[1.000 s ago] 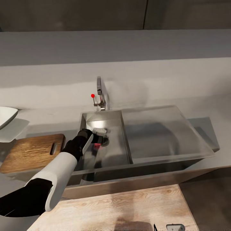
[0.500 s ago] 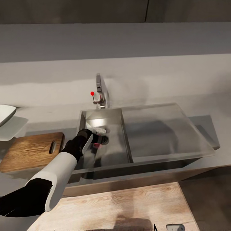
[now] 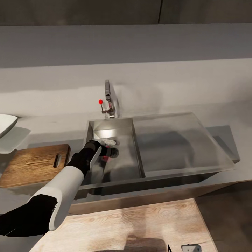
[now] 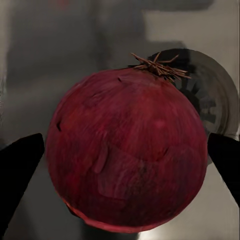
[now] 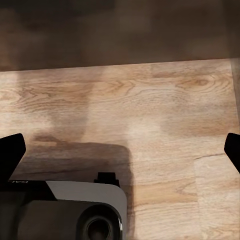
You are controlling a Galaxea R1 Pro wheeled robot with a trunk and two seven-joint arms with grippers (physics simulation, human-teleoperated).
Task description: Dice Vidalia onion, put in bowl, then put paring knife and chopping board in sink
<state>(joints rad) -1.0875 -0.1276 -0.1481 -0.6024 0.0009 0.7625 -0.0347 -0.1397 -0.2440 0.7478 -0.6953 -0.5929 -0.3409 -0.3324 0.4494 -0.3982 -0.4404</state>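
My left gripper [image 3: 107, 154] reaches down into the sink [image 3: 92, 127] beside the drain [image 4: 215, 100]. The Vidalia onion [image 4: 127, 150], dark red with a dry tuft on top, sits between its two black fingers [image 4: 20, 170], which press on both of its sides; in the head view the onion [image 3: 106, 159] is a small red spot under the wrist. The chopping board [image 3: 33, 166] lies on the countertop [image 3: 175, 94] left of the sink, handle hole toward the basin. The white bowl [image 3: 5, 126] stands behind it at the edge. The paring knife is out of view. My right gripper [image 5: 125, 150] hangs open over wood flooring.
The chrome tap [image 3: 109, 98] with its red dot stands behind the basin. The flat drainboard [image 3: 175, 143] extends to the right of the basin. Light wood floor [image 3: 140, 224] lies in front of the cabinets, with part of my own body [image 5: 65, 210] below the right gripper.
The head camera shifted a little a second ago, sliding the whole scene. The left arm has stayed at the onion in the sink, and nothing else has moved.
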